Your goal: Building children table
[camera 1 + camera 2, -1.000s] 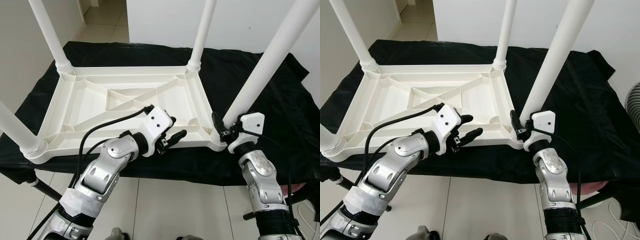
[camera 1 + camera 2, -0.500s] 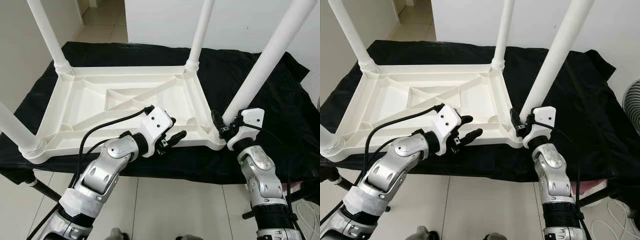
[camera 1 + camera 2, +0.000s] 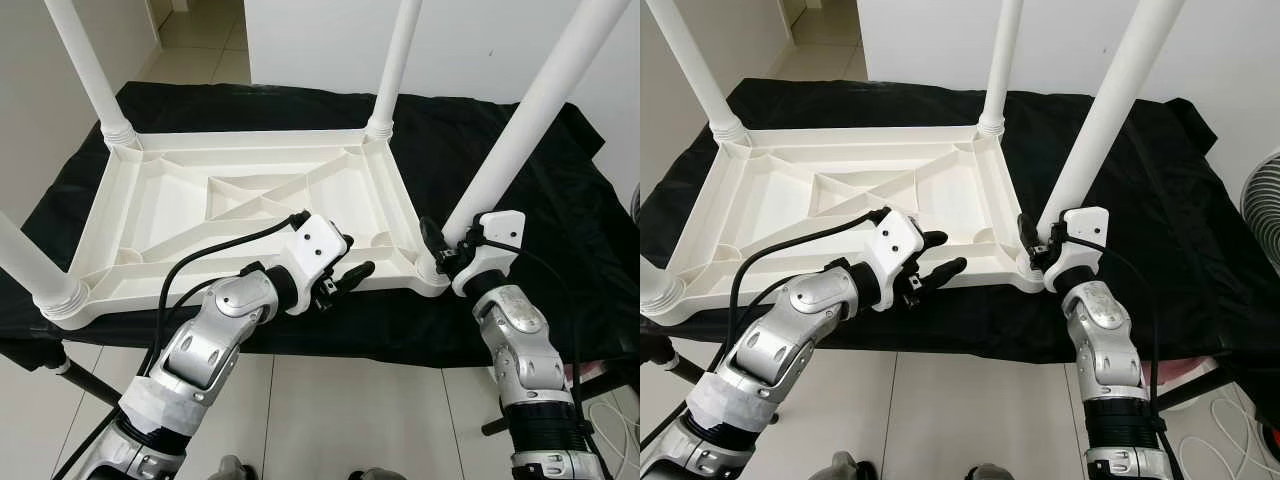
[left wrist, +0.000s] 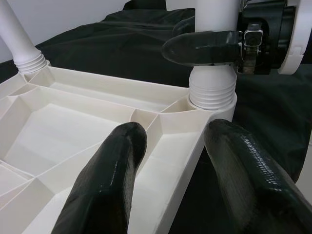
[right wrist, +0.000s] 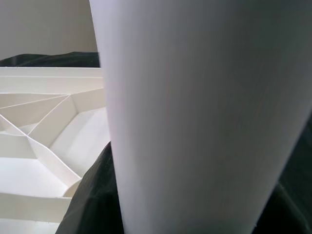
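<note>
A white plastic table [image 3: 250, 140] lies upside down on a black cloth, its four white legs pointing up. My right gripper [image 3: 447, 243] is shut on the near-right leg [image 3: 520, 130] just above its threaded collar [image 4: 212, 90]. One black finger [image 4: 204, 48] wraps across the leg. That leg [image 5: 204, 117] is seen close up in the right wrist view. My left gripper [image 3: 350, 262] is open at the table's front rim, left of that corner. Its fingers [image 4: 117, 165] stand one on each side of the rim [image 4: 165, 161].
The black cloth [image 3: 540, 210] covers a low stand with tiled floor in front. The other legs rise at the far right [image 3: 395, 60], far left [image 3: 85, 70] and near left [image 3: 25, 260]. A fan [image 3: 1262, 200] stands at the right. A white wall lies behind.
The whole picture has shifted slightly. My right gripper has stayed at the base of the near-right leg. The left gripper holds its place, still open.
</note>
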`<state>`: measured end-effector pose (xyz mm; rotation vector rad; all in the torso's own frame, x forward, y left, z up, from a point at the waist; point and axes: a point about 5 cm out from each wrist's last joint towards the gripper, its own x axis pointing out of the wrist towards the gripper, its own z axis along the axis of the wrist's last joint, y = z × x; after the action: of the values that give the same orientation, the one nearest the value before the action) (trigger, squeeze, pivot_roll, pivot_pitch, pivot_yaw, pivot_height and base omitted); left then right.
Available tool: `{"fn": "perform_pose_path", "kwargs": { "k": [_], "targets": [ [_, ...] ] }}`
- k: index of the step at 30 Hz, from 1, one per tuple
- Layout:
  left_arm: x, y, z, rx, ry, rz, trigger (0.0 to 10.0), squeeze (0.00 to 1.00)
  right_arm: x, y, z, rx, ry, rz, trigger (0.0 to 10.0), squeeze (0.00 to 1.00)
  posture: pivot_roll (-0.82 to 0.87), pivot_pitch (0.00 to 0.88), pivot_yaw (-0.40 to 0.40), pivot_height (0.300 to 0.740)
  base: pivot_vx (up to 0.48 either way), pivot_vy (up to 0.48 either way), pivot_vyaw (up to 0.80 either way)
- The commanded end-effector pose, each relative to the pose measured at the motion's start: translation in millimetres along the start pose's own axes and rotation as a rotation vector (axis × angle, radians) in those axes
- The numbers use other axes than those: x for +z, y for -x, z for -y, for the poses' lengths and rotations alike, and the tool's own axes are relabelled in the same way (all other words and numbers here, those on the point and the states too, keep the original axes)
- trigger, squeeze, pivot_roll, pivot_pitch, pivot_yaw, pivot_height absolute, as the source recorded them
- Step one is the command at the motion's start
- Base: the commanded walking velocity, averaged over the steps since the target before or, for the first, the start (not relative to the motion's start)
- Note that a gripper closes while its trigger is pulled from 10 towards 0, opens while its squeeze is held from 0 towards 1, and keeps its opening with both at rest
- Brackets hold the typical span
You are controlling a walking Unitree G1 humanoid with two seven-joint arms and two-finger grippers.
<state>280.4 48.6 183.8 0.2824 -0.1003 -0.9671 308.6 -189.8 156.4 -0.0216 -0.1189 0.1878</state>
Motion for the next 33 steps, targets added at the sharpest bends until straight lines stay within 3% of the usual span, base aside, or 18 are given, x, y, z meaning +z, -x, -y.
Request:
{"fn": "perform_pose_path", "kwargs": {
  "k": [1,3,5,7,12,14,16,22,29,31,33],
  "targets": [
    [3,-0.1,4.2,-0.049,-0.004,0.007,10.0,0.0,-35,10.6,4.3,-0.085,-0.065,-0.158,10.0,0.0,-0.08,0.099,0.031,0.74,0.0,0.0,0.0],
    [3,-0.5,4.6,-0.051,-0.004,0.008,10.0,0.0,-34,8.7,1.7,-0.173,-0.063,-0.14,10.0,0.0,-0.08,0.099,0.031,0.74,0.0,0.0,0.0],
    [3,-0.5,4.6,-0.051,-0.004,0.008,10.0,0.0,-34,8.7,1.7,-0.173,-0.063,-0.14,10.0,0.0,-0.08,0.099,0.031,0.74,0.0,0.0,0.0],
    [4,-1.4,5.3,-0.054,-0.002,0.01,10.0,0.0,-37,7.5,-2.3,-0.315,-0.07,-0.139,10.0,0.0,-0.08,0.099,0.031,0.74,0.0,0.0,0.0],
    [4,-2.2,5.9,-0.057,-0.001,0.014,10.0,0.0,-39,7.1,-7.6,-0.419,-0.079,-0.145,10.0,0.0,-0.09,0.092,0.027,0.74,0.0,0.0,0.0],
    [5,-3.4,6.2,-0.062,-0.004,0.016,10.0,0.0,-36,4.9,-14.6,-0.546,-0.066,-0.142,10.0,0.0,-0.09,0.087,0.028,0.74,0.0,0.0,0.0],
    [5,-3.6,6.2,-0.063,-0.004,0.016,10.0,0.0,-34,4.4,-15.6,-0.581,-0.064,-0.136,10.0,0.0,-0.09,0.087,0.028,0.74,0.0,0.0,0.0],
    [5,-5.0,7.1,-0.066,-0.005,0.018,10.0,0.0,-31,0.2,-21.6,-0.616,-0.115,-0.122,10.0,0.0,-0.09,0.079,0.016,0.74,0.0,0.0,0.0],
    [5,-6.3,8.2,-0.066,-0.003,0.022,10.0,0.0,-29,-0.7,-17.0,-0.597,-0.087,-0.085,10.0,0.0,-0.09,0.071,0.011,0.74,0.0,0.0,0.0],
    [5,-7.4,9.5,-0.072,-0.002,0.026,10.0,0.0,-14,-3.3,-13.2,-0.54,-0.11,0.032,10.0,0.05,-0.09,0.066,0.008,0.74,0.0,0.0,0.0],
    [5,-7.4,9.5,-0.072,-0.002,0.026,10.0,0.0,-14,-3.3,-13.2,-0.54,-0.11,0.032,10.0,0.05,-0.09,0.066,0.008,0.74,0.0,0.0,0.0]
  ]
}}
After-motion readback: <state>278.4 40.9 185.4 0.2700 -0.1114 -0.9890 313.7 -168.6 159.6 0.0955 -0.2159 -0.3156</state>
